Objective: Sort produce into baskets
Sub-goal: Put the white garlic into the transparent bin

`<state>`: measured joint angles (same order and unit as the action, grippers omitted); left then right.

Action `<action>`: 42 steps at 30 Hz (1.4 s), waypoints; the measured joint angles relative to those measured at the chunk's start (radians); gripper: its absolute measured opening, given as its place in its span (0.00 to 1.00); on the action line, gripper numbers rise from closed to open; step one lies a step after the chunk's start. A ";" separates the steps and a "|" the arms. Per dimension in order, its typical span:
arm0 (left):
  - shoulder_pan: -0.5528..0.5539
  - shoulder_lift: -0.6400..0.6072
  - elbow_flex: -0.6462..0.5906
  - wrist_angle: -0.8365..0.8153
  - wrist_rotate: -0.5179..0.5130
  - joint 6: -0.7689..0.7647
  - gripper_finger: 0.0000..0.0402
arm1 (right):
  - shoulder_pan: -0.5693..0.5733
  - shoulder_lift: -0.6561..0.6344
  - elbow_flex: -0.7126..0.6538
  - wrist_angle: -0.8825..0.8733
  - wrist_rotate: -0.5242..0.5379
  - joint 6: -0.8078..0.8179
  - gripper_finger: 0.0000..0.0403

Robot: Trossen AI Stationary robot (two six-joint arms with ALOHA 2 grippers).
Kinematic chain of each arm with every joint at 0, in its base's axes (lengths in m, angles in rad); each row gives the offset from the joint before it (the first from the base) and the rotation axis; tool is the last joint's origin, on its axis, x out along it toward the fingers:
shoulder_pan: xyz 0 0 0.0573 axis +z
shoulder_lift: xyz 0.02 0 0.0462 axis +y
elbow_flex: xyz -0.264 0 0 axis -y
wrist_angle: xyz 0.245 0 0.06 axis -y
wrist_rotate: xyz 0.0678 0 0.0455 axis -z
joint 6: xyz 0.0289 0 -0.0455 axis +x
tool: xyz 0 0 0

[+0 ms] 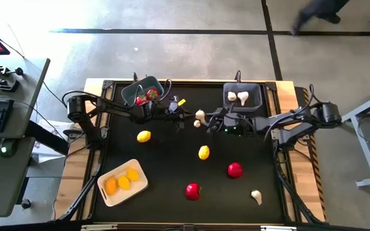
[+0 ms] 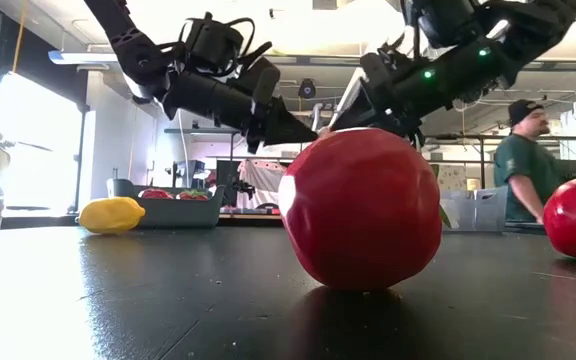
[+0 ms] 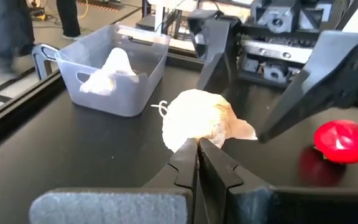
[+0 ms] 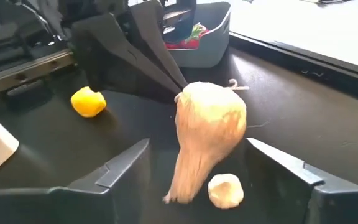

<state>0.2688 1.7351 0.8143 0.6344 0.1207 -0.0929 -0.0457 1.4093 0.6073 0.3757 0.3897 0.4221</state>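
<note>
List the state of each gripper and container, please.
left gripper: shut, tips against a garlic bulb.
right gripper: open, fingers either side of that bulb.
grey-blue bin: holds red pieces.
dark grey bin: holds two garlic bulbs.
cream tray: holds three orange fruits.

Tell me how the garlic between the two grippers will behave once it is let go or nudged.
The garlic has a round bulb tapering to a narrow stem, so it would probably topple onto its side rather than stand. It looks like a light toy piece, so a nudge may send it rolling in a curve. The left gripper pinches only its edge, so it may swing or slip.
</note>
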 joint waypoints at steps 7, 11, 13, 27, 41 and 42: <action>-0.002 0.000 0.000 0.023 0.000 0.000 0.00 | 0.000 0.019 0.059 -0.111 0.004 0.031 0.38; -0.002 0.000 0.000 0.046 0.011 0.000 0.00 | -0.001 0.019 0.059 -0.117 0.009 0.026 0.18; -0.002 0.000 0.000 0.065 0.029 -0.001 0.00 | -0.001 0.019 0.059 -0.121 0.007 0.026 0.07; -0.001 0.000 0.000 0.072 0.034 0.070 0.12 | -0.001 -0.024 0.059 -0.158 0.011 0.015 0.01; 0.042 0.000 0.000 0.066 0.031 0.019 0.49 | -0.145 -0.225 0.060 -0.465 0.087 -0.014 0.00; 0.043 0.000 0.000 0.067 0.031 0.019 0.49 | -0.167 -0.245 0.060 -0.521 0.110 -0.001 0.00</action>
<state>0.3121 1.7351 0.8143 0.7013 0.1520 -0.0742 -0.2123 1.1641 0.6674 -0.1457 0.4999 0.4208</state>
